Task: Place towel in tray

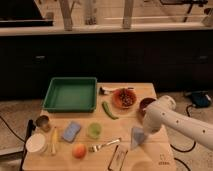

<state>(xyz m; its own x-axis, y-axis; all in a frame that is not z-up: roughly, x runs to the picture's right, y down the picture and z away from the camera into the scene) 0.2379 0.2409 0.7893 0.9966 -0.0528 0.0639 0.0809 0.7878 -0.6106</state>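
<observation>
The towel [136, 137], a small pale grey-blue triangle of cloth, sits at the front right of the wooden table. My gripper [143, 132] is at the end of the white arm [172, 121], right against the towel's upper right side and mostly hidden by the wrist. The arm reaches in from the right. The green tray [70, 94] stands at the back left of the table, well apart from the towel, with nothing visible inside it.
An orange bowl [123, 98] and a maroon bowl [145, 105] stand behind the arm. Between tray and towel lie a green pepper [109, 110], a green cup [93, 130], a blue sponge [71, 131], a fork [105, 145] and an orange fruit [79, 150]. A pale, dark-edged object [118, 158] lies at the front edge.
</observation>
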